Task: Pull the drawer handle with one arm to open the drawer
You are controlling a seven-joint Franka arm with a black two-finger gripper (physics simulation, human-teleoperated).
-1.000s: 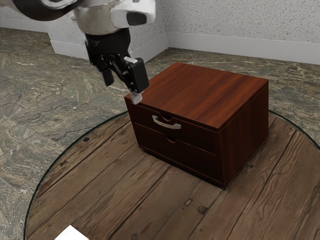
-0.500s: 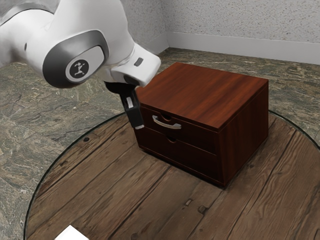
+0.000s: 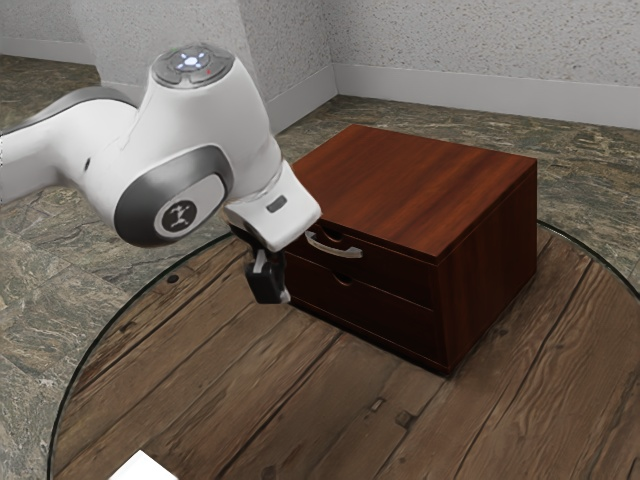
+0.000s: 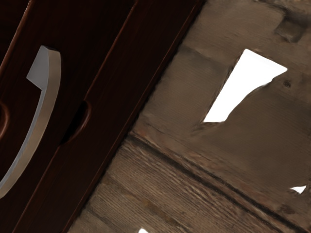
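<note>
Claw (image 3: 268,288): low at the cabinet's (image 3: 410,190) front corner (open or closed, cannot tell)
Handle (image 3: 333,246): silver, on the cabinet's upper drawer (image 3: 390,268), apart from the Claw
Upper drawer: shut

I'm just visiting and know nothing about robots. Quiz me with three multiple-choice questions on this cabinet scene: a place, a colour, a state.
1. By the cabinet, where is the gripper? A on top; B low, at the exterior view's left of the drawer handle; C behind it.
2. Handle colour? A red; B green; C silver.
3. The top drawer is: A shut; B half out; C removed.
Key: B, it hangs before the front corner; C, pale metal on dark wood; A, its front sits flush.
</note>
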